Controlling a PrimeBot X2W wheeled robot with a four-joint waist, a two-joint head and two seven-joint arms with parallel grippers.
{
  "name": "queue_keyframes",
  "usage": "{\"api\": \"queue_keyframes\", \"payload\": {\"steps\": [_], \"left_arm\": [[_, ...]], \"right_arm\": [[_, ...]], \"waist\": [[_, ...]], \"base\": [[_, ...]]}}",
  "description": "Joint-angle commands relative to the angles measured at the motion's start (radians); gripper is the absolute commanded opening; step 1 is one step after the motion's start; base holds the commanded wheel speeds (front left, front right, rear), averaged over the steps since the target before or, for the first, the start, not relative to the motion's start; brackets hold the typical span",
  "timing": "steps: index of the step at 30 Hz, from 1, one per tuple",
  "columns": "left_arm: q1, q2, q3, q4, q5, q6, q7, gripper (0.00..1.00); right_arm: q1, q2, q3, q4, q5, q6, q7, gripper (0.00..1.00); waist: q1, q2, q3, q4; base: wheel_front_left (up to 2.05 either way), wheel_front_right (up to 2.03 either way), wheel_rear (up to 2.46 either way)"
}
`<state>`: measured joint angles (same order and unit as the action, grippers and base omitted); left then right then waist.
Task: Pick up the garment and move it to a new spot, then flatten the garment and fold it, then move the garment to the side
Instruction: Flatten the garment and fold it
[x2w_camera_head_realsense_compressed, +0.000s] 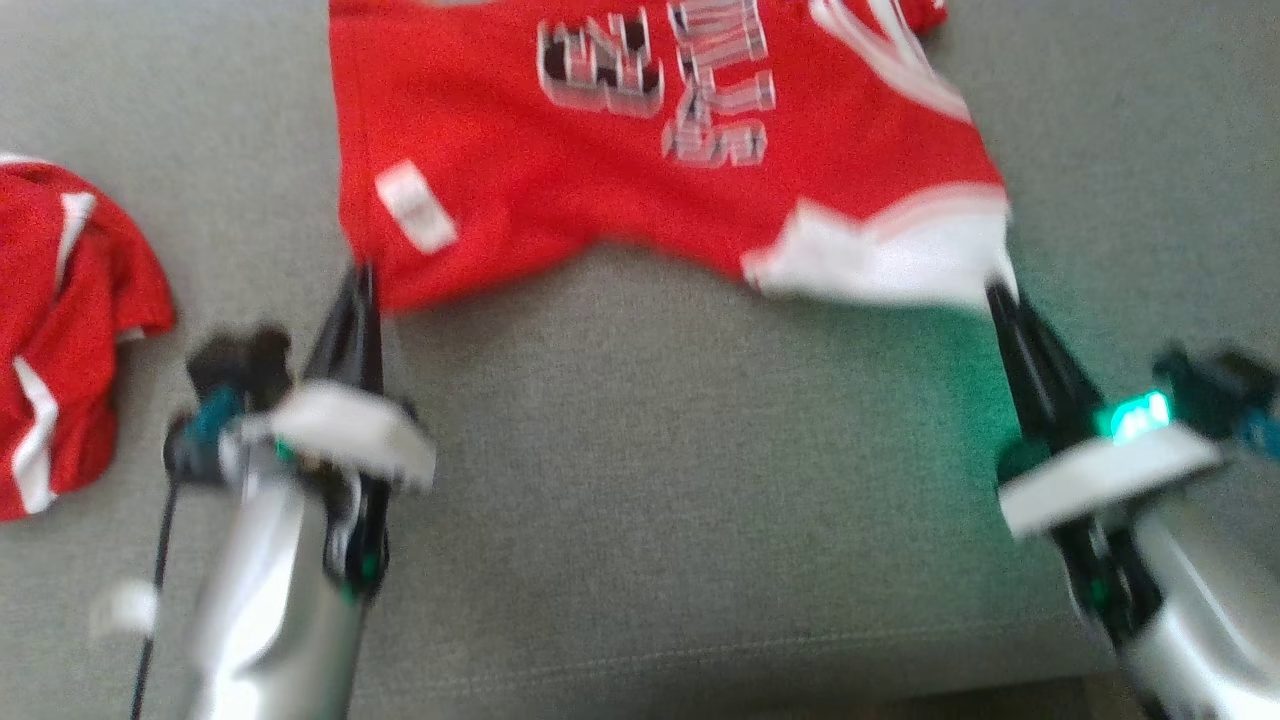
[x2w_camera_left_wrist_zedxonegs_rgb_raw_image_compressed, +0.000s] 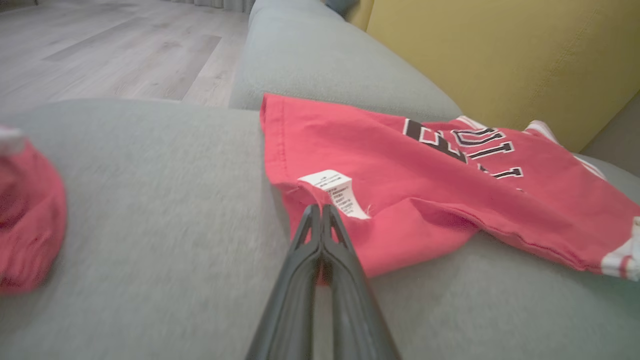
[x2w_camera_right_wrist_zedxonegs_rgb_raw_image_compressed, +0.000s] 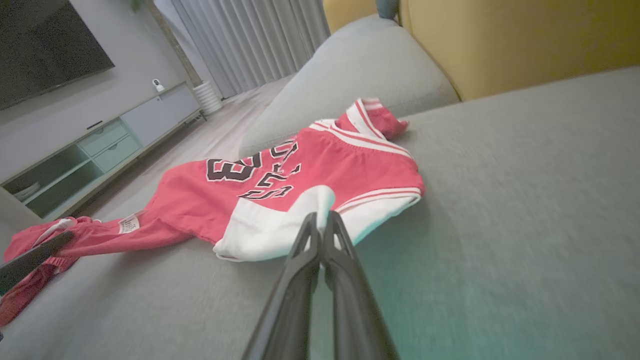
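Item: garment (x2w_camera_head_realsense_compressed: 620, 170), a red jersey with white trim and black-and-white lettering and the number 23. It lies spread on the grey sofa seat (x2w_camera_head_realsense_compressed: 640, 450), toward the far side. Its near edge sags inward between two corners. A white label (x2w_camera_left_wrist_zedxonegs_rgb_raw_image_compressed: 335, 192) sits on the near left corner, and a broad white panel takes up the near right corner.

Holders: my left claw (x2w_camera_head_realsense_compressed: 362, 275) is clenched, with its tips on the hem of the near left corner, just beside the label. The cloth bunches around them, so I count it as pinched. My right claw (x2w_camera_head_realsense_compressed: 995, 290) is likewise clenched, with its tips on the edge of the white panel, which humps up round them. A green light glows on that wrist. The head view is blurred.

Nearby: a second red garment (x2w_camera_head_realsense_compressed: 60, 340) with white stripes lies crumpled on the seat, to the left and well apart from the jersey.

Surroundings: a yellow back cushion (x2w_camera_left_wrist_zedxonegs_rgb_raw_image_compressed: 500, 60) stands behind the seat. Beyond the sofa are a pale wood floor (x2w_camera_left_wrist_zedxonegs_rgb_raw_image_compressed: 100, 50), a low cabinet (x2w_camera_right_wrist_zedxonegs_rgb_raw_image_compressed: 100, 145) against the wall and grey curtains (x2w_camera_right_wrist_zedxonegs_rgb_raw_image_compressed: 250, 40).
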<state>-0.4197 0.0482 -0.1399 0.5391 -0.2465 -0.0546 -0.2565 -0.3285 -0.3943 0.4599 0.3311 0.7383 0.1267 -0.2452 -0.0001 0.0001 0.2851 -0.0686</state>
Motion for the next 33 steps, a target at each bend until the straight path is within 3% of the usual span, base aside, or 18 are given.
{"api": "queue_keyframes", "payload": {"steps": [1,9,19,26,33], "left_arm": [[0.008,0.018,0.045,-0.046,0.005,-0.003,-0.005,0.00],[0.249,0.045,0.070,-0.166,-0.002,0.019,0.011,0.00],[0.511,0.059,0.076,-0.455,-0.008,0.087,0.148,0.00],[0.611,0.061,0.060,-0.591,-0.008,0.110,0.217,0.00],[0.567,0.062,0.046,-0.619,-0.019,0.109,0.270,0.00]], "right_arm": [[0.037,-0.027,-0.013,-0.052,-0.002,0.004,0.007,0.00],[0.397,0.010,-0.193,-0.311,-0.070,0.004,0.206,0.00],[0.638,0.111,-0.352,-0.544,-0.158,0.004,0.452,0.00],[0.697,0.151,-0.406,-0.619,-0.185,0.004,0.523,0.00],[0.591,0.146,-0.445,-0.598,-0.226,0.004,0.511,0.00]], "waist": [[0.0001,-0.0001,-0.040,0.006],[0.0001,-0.0001,-0.123,0.007],[0.0001,-0.0001,-0.192,0.004],[0.0001,-0.0001,-0.201,0.012],[0.0001,-0.0001,-0.170,0.018]], "base": [[0.00,0.00,0.00],[0.00,0.00,0.00],[0.00,0.00,0.00],[0.00,0.00,0.00],[0.00,0.00,0.00]]}}
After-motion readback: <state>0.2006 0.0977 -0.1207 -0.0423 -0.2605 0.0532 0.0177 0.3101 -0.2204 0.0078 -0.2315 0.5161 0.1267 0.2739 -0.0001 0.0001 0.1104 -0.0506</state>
